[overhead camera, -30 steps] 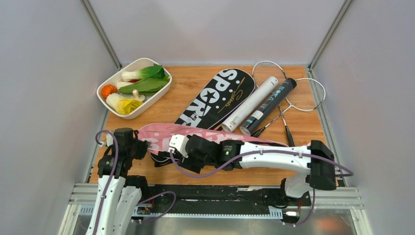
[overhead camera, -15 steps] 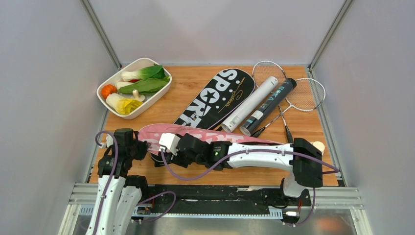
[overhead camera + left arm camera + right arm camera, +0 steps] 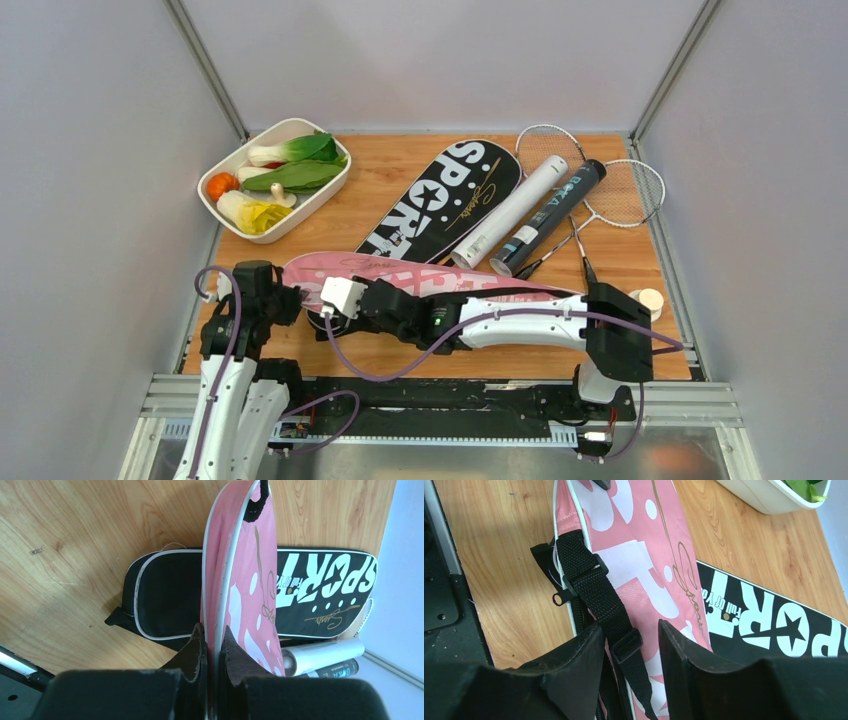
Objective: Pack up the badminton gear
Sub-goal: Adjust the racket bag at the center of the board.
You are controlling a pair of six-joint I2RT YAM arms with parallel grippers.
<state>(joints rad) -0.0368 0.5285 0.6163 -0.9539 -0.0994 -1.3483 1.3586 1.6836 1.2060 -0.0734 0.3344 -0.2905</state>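
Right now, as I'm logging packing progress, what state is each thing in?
left tool, shut on the pink cover's edge
right tool, open, astride the black strap
pink cover, stood on edge
black cover, lying flat, partly under the pink cover
white tube, lying down
black tube, lying beside it
rackets, loose, outside the covers
white dish, upright, holding vegetables

The pink cover [image 3: 420, 275] bears white lettering; the black cover [image 3: 450, 195], white "SPORT".

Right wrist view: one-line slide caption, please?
Right gripper, jaws apart, straddles the black strap of the pink cover beside the black SPORT cover.
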